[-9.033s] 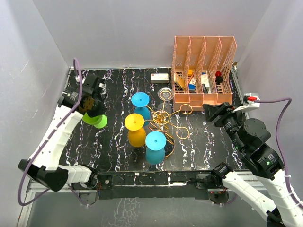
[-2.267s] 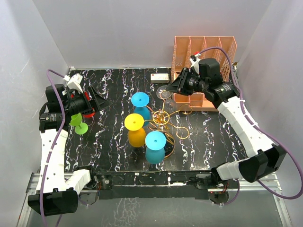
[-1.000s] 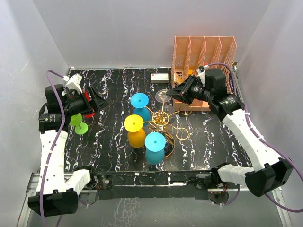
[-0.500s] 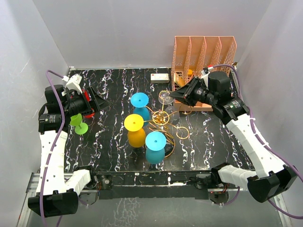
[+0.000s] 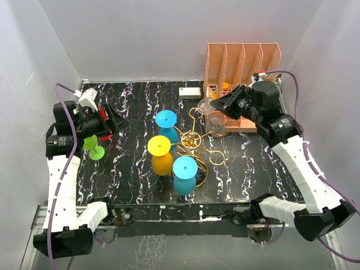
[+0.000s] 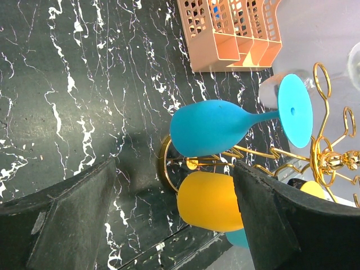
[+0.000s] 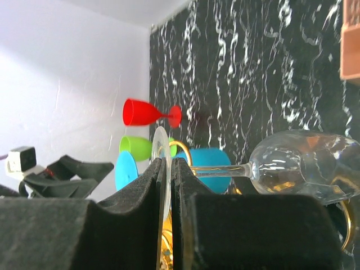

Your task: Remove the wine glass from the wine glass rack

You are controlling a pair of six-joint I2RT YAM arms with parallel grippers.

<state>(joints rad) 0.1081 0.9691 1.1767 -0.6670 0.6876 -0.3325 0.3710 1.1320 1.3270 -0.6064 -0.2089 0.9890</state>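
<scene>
— Is the light good?
— Bright and even, coming from above. The black white-veined marble tabletop [image 5: 135, 169] shows hardly any glare in the top view, and the shadows there are soft and short.
— And the wrist views?
— Left wrist: the black fingers [image 6: 62, 219] of the left claw [image 6: 174, 180] look soft along the bottom edge, and a faint shadow lies beside the blue plastic wine glass [image 6: 214, 126]. Right wrist: the clear wine glass [image 7: 292, 166] carries white highlights, and the right claw [image 7: 169, 169] is blurred up close.

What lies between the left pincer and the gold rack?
Bare black tabletop only, from left pincer to the hanging blue glass; top view shows it.
</scene>
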